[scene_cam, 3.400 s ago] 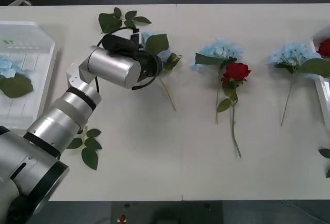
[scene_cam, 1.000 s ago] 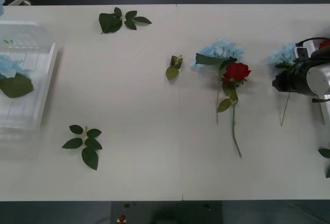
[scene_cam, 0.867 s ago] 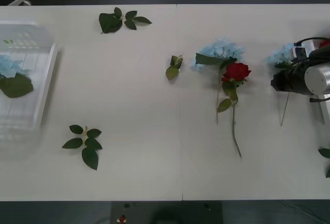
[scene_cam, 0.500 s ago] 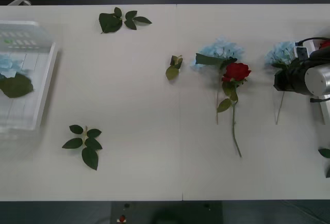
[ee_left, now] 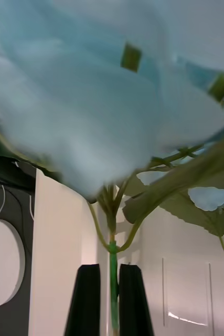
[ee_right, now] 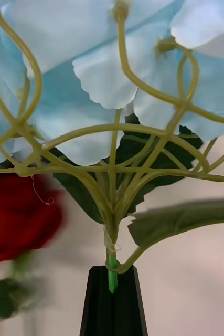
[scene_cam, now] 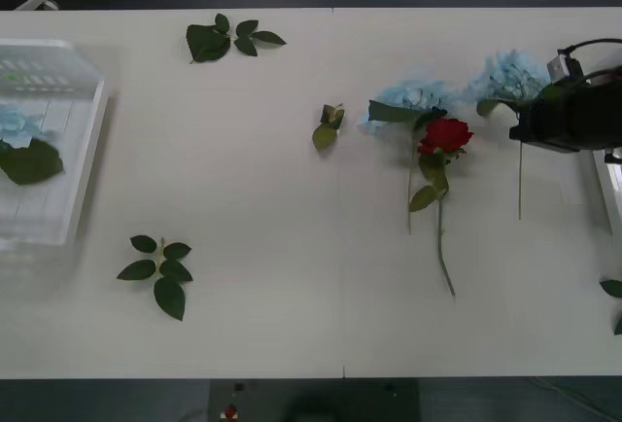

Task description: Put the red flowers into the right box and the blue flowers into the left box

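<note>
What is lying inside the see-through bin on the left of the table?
One blue flower with a large green leaf lies on the bin's ribbed floor. The bin runs past the picture's edge, so the rest is unseen.

Even, bright light; the left box (scene_cam: 83, 164) looks smeared, wrist close-ups soft.

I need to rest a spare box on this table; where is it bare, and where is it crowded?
Bare: the stretch between the left box and the small leaf scrap, and the front strip below the leaf sprig. Crowded: the right side, where a blue flower, red rose and right gripper holding another blue flower cluster.
</note>
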Robot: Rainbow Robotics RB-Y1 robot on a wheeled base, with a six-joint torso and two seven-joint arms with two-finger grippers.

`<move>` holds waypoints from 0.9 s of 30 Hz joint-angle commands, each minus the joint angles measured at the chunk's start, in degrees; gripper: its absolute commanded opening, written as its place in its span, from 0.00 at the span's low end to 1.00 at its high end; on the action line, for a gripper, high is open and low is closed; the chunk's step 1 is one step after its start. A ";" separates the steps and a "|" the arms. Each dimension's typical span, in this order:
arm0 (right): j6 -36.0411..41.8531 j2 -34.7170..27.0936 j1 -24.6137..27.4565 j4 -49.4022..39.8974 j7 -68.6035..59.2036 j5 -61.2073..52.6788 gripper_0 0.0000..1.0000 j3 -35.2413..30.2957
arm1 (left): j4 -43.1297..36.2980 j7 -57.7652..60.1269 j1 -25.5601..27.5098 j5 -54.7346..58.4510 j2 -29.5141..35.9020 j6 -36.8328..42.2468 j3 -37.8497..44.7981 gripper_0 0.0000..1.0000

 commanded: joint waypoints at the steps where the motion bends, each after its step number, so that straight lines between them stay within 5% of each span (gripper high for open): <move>1: 0.03 -2.71 -2.61 -0.41 10.80 -14.42 0.00 -2.40 | -0.31 0.44 -1.23 2.03 1.20 -0.15 1.23 0.49; 7: 0.03 -2.63 -2.61 -0.50 34.80 -33.32 0.00 -2.57 | -1.45 -0.26 -1.23 6.43 1.29 4.68 2.29 0.80; 11: 1.70 -1.75 -2.61 -2.17 45.43 -42.81 0.00 -2.48 | -6.64 -4.74 -1.23 12.49 1.29 16.28 7.39 0.95; 18: -4.10 -1.04 -2.61 -13.94 47.80 -51.95 0.00 -0.11 | -21.05 -8.43 -1.23 26.29 1.29 35.53 14.59 0.97; 22: -13.33 -1.13 -3.05 -22.29 47.19 -57.66 0.00 6.31 | -27.20 -8.17 -1.32 34.47 -1.26 33.69 12.83 0.97; 27: -33.89 0.80 -4.63 -34.07 47.19 -62.15 0.00 18.35 | -30.89 -7.73 -1.41 40.97 -7.50 21.21 2.02 1.00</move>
